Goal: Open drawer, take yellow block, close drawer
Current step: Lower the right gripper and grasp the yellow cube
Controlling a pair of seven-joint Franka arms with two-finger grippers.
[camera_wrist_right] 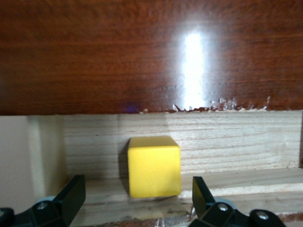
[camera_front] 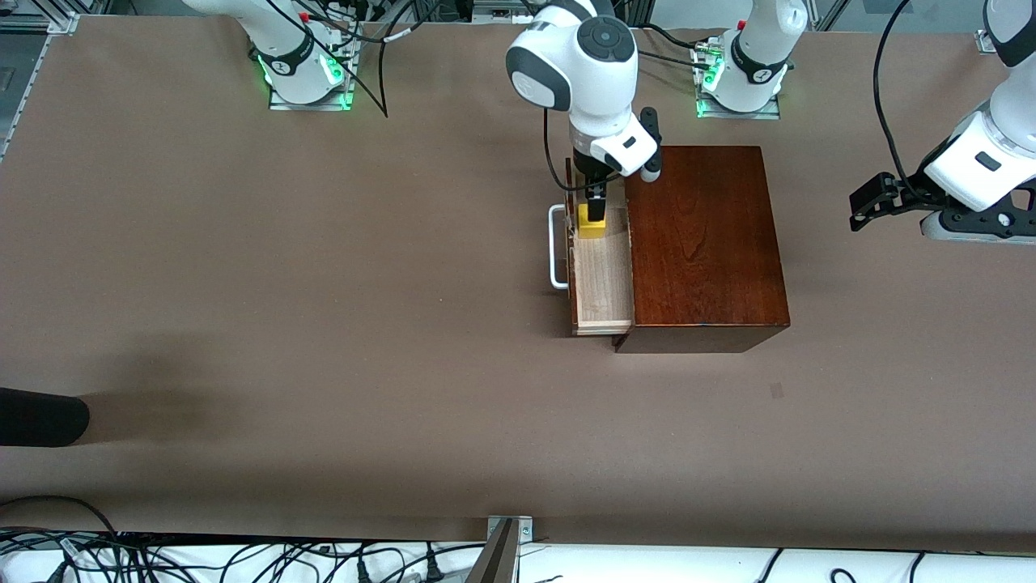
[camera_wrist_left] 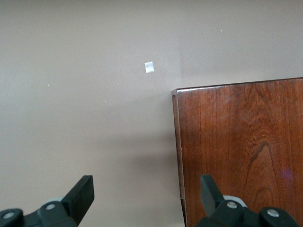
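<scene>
The mahogany-coloured box (camera_front: 704, 243) stands mid-table. Its drawer (camera_front: 603, 283) is pulled out toward the right arm's end of the table, showing its pale wood floor and white handle (camera_front: 557, 247). The yellow block (camera_front: 591, 228) sits in the drawer at the end farther from the front camera. My right gripper (camera_front: 595, 212) is above the drawer, open, over the block (camera_wrist_right: 154, 165). My left gripper (camera_front: 868, 202) is open and empty, and waits above the table beside the box (camera_wrist_left: 241, 151), toward the left arm's end.
A small pale tape mark (camera_front: 777, 390) lies on the table nearer to the front camera than the box; it also shows in the left wrist view (camera_wrist_left: 149, 67). A dark object (camera_front: 40, 417) juts in at the right arm's end of the table. Cables run along the near edge.
</scene>
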